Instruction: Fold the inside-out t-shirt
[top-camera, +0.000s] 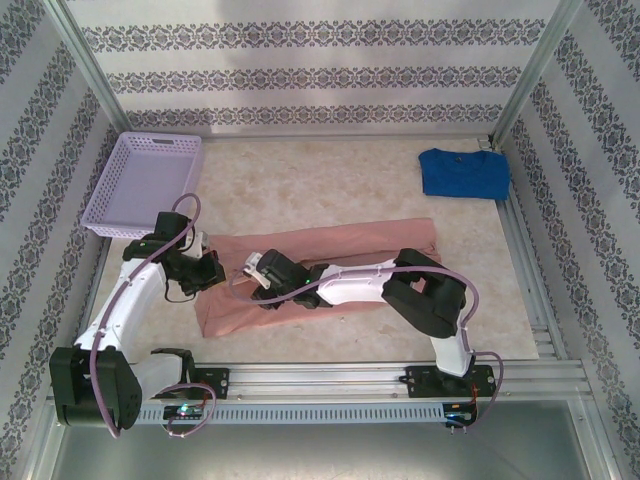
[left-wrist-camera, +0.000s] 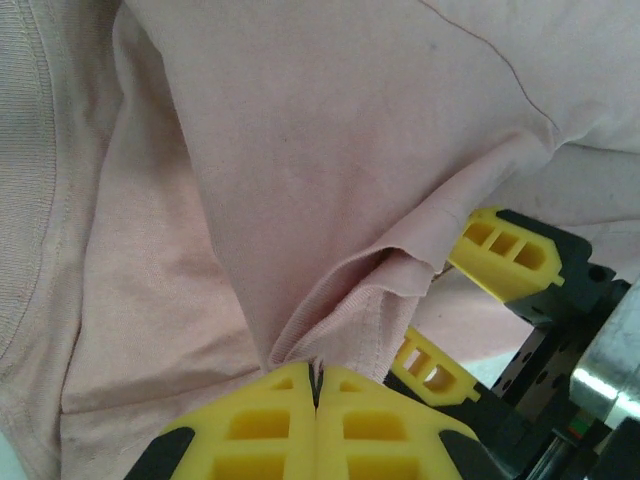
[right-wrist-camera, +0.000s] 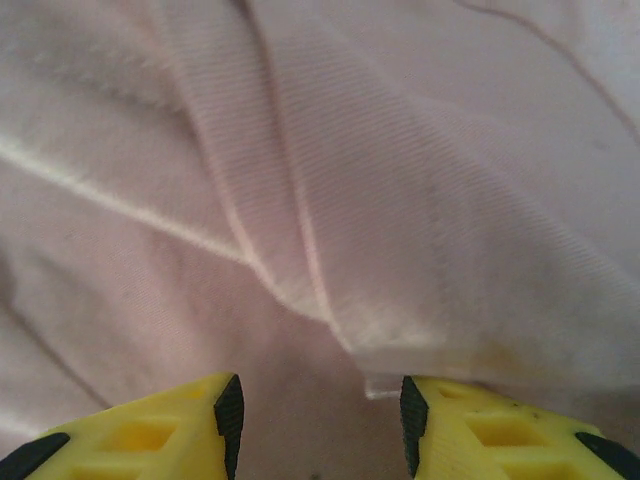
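Limp t-shirt (top-camera: 340, 243) pinched at one edge
Left end effector (left-wrist-camera: 316, 385) clamps a doubled edge; right end effector (right-wrist-camera: 320, 415), half open, empty, should grip the soft fold just ahead.

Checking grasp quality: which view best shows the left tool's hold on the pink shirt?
Left wrist: the left tool is shut on a fold of the shirt, seen close up. The top view shows that tool at the shirt's left end, the pinch too small to judge. Right wrist view: fabric before the right tool.
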